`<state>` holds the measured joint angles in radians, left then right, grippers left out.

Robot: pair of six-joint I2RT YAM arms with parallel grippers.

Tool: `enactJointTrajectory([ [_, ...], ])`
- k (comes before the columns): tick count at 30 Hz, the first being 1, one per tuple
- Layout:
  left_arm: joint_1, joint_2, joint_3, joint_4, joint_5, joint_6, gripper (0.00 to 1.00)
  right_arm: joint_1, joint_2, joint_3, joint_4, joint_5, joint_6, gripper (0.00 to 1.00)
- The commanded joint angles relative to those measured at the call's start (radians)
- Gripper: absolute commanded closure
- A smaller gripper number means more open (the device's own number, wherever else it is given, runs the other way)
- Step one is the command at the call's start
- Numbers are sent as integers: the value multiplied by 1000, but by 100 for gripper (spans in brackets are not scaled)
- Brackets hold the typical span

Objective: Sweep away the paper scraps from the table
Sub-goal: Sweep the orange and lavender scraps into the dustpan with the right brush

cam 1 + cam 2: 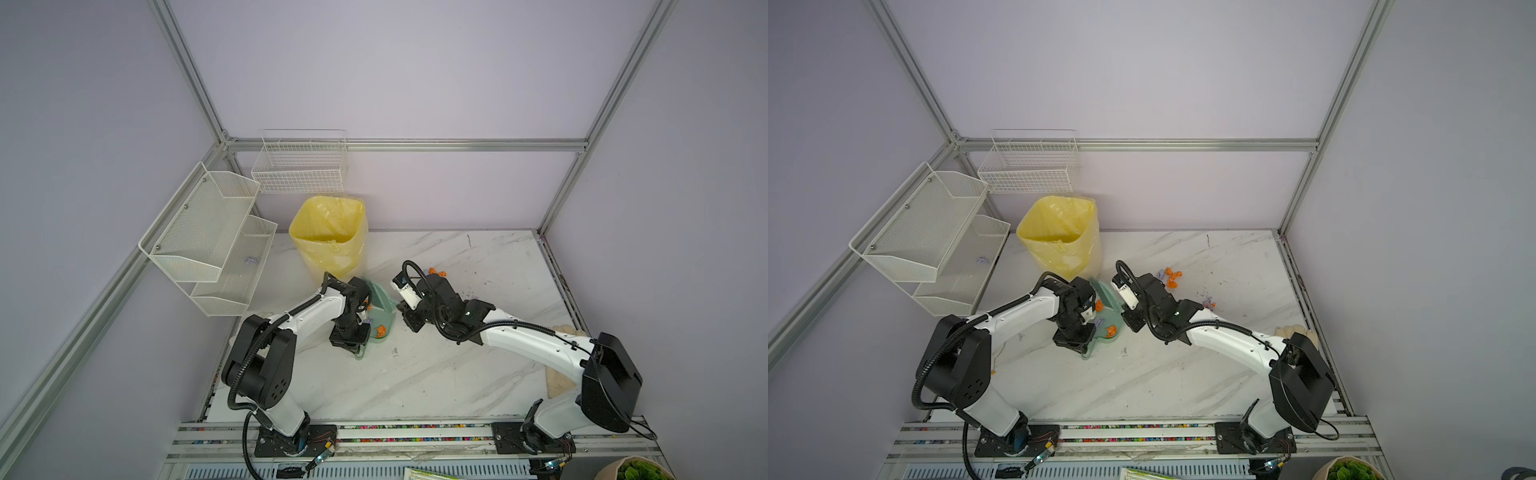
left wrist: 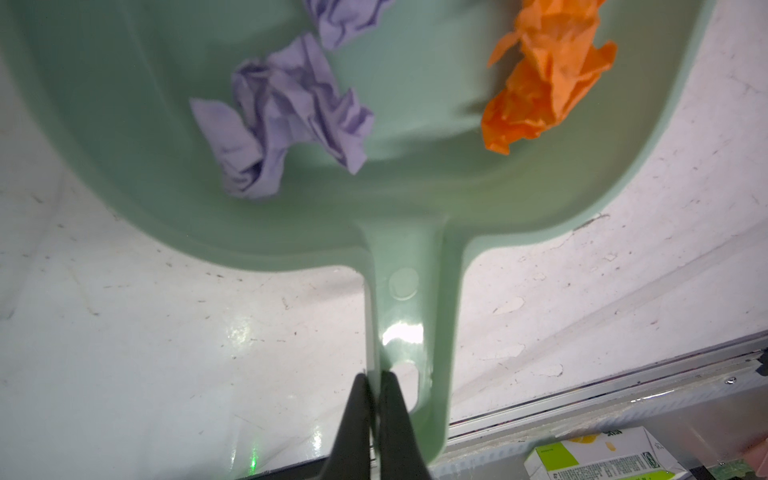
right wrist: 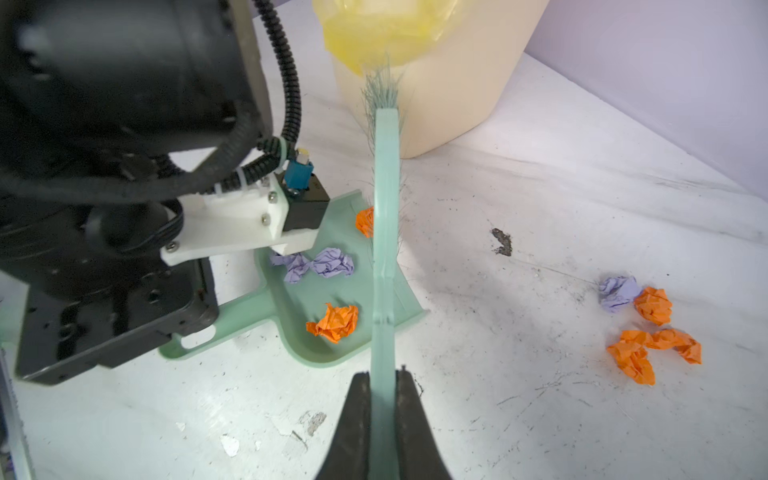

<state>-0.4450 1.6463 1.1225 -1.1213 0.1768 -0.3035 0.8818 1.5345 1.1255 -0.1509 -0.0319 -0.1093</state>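
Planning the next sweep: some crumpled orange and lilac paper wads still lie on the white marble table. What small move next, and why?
Probably carry the green brush in the right gripper beyond the loose orange and lilac wads: they lie on the table, apart from the green plastic dustpan, whose mouth faces them.

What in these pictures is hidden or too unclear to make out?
- The bin: in both top views its near wall hides the bottom; the right wrist view's edge cuts off its top.
- The loose paper scraps: in a top view the right arm covers most.
- The dustpan: its mouth and one lilac wad are cut off by the left wrist view's edge.
- A lilac bit in the mesh shelf, top views: too small to identify.
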Motion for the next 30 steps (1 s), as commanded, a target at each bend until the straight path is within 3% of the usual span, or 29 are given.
enactJointTrajectory([
  [1, 7, -27, 17, 12, 24, 1, 100, -3, 55, 77, 15, 51, -14, 100],
  [8, 39, -77, -32, 29, 91, -3, 100, -3, 186, 200, 51, 61, -98, 100],
  [16, 54, -123, -71, 2, 146, -7, 100, -3, 289, 269, 49, 62, -111, 100],
  [30, 61, -136, -123, 8, 143, -39, 100, -3, 317, 262, 26, 33, -190, 100],
])
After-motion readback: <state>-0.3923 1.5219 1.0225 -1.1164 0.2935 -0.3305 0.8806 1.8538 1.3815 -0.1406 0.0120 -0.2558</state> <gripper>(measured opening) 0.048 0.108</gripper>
